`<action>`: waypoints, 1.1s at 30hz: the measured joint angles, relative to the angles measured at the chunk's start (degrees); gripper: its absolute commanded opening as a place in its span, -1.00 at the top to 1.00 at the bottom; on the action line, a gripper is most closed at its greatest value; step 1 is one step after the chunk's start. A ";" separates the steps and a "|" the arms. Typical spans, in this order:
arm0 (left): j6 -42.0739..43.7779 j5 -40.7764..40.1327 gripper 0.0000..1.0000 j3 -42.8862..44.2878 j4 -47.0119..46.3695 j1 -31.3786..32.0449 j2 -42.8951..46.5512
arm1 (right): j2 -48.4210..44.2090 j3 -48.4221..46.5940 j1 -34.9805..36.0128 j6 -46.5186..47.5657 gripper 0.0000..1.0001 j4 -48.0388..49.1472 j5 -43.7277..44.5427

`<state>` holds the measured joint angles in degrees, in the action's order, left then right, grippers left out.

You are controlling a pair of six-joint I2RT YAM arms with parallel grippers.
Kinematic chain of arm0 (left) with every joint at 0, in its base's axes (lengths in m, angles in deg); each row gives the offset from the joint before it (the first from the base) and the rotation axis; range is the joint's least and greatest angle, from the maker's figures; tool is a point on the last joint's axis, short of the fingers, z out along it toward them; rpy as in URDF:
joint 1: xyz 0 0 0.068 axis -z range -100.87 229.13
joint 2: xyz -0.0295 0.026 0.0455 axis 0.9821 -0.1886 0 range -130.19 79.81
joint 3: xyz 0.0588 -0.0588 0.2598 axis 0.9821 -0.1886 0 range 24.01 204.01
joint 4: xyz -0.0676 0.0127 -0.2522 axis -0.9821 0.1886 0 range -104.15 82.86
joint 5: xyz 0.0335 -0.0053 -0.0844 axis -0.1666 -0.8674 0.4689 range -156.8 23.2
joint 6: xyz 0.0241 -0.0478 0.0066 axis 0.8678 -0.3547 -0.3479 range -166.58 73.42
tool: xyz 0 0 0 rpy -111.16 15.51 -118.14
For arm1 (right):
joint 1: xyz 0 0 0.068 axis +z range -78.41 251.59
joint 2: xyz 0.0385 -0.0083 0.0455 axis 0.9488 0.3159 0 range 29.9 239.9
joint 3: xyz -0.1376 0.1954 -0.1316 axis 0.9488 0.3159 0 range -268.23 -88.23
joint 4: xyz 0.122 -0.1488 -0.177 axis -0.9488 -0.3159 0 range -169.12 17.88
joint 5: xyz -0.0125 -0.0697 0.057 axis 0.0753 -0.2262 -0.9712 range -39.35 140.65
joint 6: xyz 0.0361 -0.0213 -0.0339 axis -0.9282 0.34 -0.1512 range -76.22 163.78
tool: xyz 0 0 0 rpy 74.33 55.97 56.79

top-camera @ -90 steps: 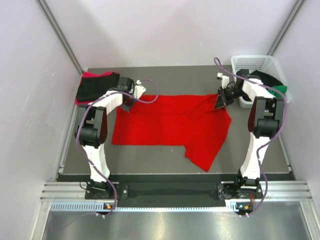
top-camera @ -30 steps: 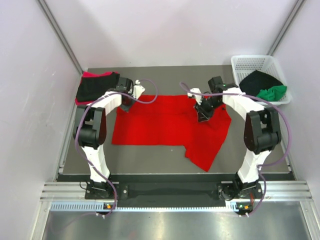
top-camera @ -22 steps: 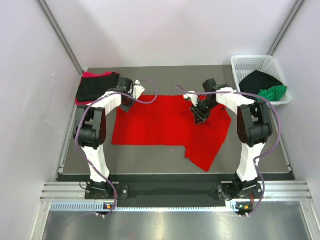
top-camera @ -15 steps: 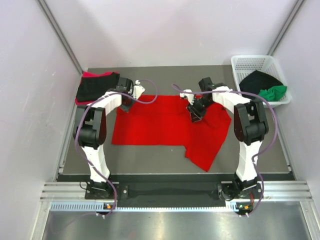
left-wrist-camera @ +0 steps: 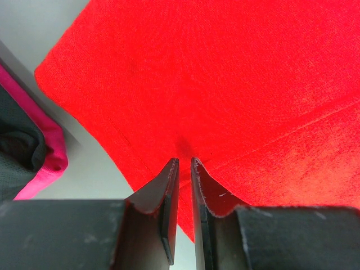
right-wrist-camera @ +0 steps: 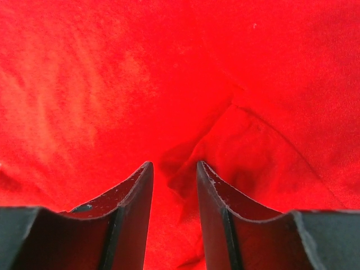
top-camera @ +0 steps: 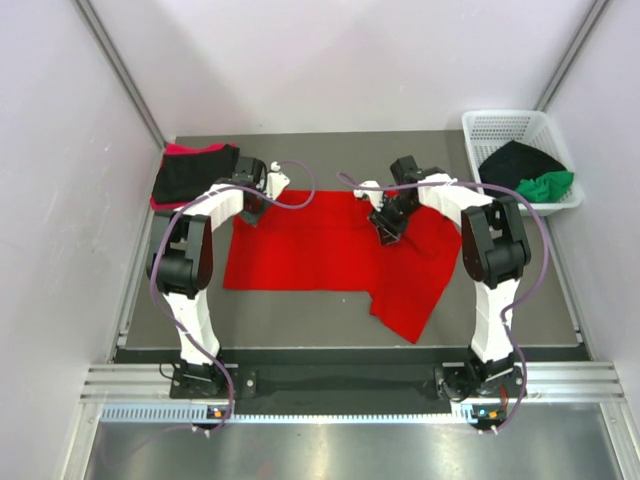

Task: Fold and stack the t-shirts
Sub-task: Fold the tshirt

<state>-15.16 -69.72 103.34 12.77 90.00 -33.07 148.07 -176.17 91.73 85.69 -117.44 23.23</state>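
White lattice basket (top-camera: 497,125) sitting at the far right corner of the dark grey counter (top-camera: 300,310); pale walls (top-camera: 330,60) enclosing both.

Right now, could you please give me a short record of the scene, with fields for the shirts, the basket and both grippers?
Spread out: bright red t-shirt, lying open on the table, near-right part creased.
Far-left pile: folded black t-shirt on a pinkish red t-shirt.
Far right: white basket holding a crumpled black t-shirt and a green t-shirt.
Left gripper: nearly closed, empty, just above the red shirt near its left edge.
Right gripper: jaws apart over a crease near the shirt's far edge.
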 measured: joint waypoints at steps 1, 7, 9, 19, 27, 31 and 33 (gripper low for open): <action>0.00 0.02 0.62 0.00 0.00 -0.02 0.00 | -0.02 0.24 0.00 0.02 0.24 0.31 0.42; -0.02 0.02 0.62 0.02 -0.11 -0.02 0.00 | -0.04 0.96 0.11 -0.15 0.27 1.55 1.68; -0.02 0.02 0.62 0.02 -0.15 -0.02 0.00 | -0.07 0.96 0.22 -0.39 0.38 1.84 2.12; -0.04 0.02 0.62 0.02 -0.31 -0.09 0.00 | -1.44 2.91 0.46 -1.81 0.87 5.01 5.35; -0.07 0.02 0.63 0.02 -0.39 -0.11 0.00 | -4.26 3.21 0.90 -3.61 0.91 4.55 6.82; -0.09 0.04 0.63 0.02 -0.44 -0.22 0.00 | -6.36 3.17 2.34 -4.66 0.90 3.52 6.86; -0.15 0.04 0.63 0.02 -0.50 -0.28 0.00 | -6.95 3.17 3.43 -5.16 0.89 3.10 6.84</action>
<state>-15.31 -69.68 103.36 12.27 89.72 -33.07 141.12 -173.00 95.16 80.53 -114.34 30.07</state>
